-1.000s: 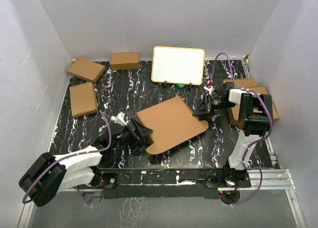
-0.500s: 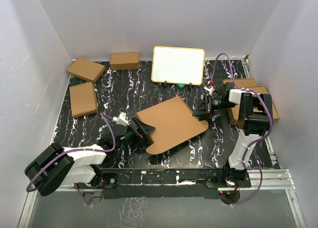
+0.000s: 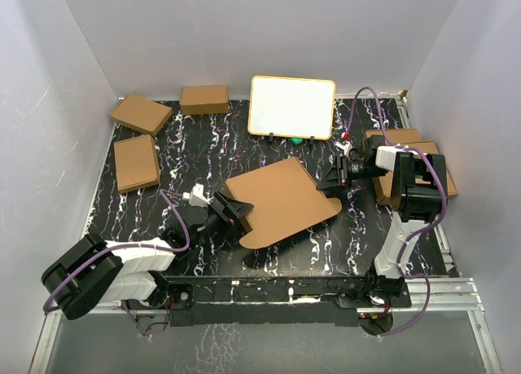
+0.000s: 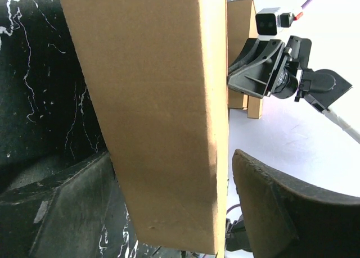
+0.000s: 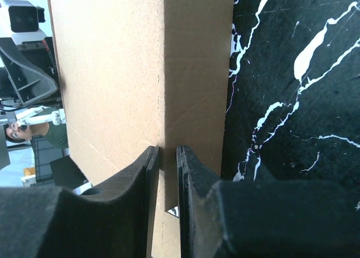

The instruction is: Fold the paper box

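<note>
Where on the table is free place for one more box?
Bare patches: between the left flat box and the paper box; at the near edge, between paper box and right arm base. Crowded: right side, around the stacked boxes.

No text, label or number is readable; the plain brown cardboard sheet and the white-faced board with tan frame seem blank in these coarse views.
</note>
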Controlling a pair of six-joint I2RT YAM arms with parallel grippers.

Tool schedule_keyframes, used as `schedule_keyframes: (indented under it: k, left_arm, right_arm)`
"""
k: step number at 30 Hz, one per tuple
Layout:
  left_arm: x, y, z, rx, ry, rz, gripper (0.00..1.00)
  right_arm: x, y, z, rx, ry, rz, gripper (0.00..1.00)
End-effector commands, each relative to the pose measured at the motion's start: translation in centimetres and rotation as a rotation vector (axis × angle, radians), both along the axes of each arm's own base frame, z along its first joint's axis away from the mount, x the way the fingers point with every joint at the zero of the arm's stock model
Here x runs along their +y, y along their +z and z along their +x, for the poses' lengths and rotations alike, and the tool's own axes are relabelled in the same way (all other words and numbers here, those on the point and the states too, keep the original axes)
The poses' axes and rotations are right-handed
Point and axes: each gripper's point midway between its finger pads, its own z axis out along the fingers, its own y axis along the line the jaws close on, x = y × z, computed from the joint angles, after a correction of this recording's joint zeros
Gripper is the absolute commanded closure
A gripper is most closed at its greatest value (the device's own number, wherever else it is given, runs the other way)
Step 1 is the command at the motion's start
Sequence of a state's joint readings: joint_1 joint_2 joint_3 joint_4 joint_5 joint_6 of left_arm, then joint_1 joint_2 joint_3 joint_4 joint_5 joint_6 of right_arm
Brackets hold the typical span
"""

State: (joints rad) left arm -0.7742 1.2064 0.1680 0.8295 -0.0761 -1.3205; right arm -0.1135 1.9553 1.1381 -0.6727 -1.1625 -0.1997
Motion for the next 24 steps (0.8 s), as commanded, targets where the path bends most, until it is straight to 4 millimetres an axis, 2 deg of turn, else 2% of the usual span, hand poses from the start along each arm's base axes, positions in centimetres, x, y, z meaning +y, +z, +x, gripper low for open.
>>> schedule_keyframes:
  k: [1,2,6,12,16,18,22,24]
  left_arm:
    - [-0.8,3.0,1.1,-0.065,0.022,-0.077,0.25]
    - [-0.8,3.2,1.2,-0.066,0.024,-0.078,0.29]
    - [-1.1,3.8,1.5,-0.061,0.022,-0.056,0.33]
    - [-0.5,4.6,1.6,-0.044,0.049,-0.038,0.47]
    - [-0.3,5.7,1.7,-0.038,0.065,-0.034,0.52]
    - [-0.1,6.1,1.8,-0.018,0.08,-0.031,0.53]
    - [0.3,7.1,2.1,0.053,0.124,-0.019,0.57]
    - [0.3,7.8,2.2,0.09,0.14,-0.012,0.6]
  right_arm:
    - [-1.0,-0.9,1.1,-0.092,0.022,-0.094,0.75]
    - [-1.1,-0.5,1.3,-0.104,0.026,-0.095,0.71]
    - [-1.3,1.6,2.0,-0.177,0.048,-0.111,0.57]
    - [-2.1,5.0,2.8,-0.317,0.062,-0.197,0.39]
    - [-2.8,7.7,3.2,-0.426,0.071,-0.268,0.33]
    - [-2.9,9.8,3.2,-0.505,0.083,-0.284,0.31]
    - [-1.8,13.7,1.5,-0.69,0.172,-0.232,0.25]
    - [-0.6,15.4,0.0,-0.798,0.23,-0.191,0.14]
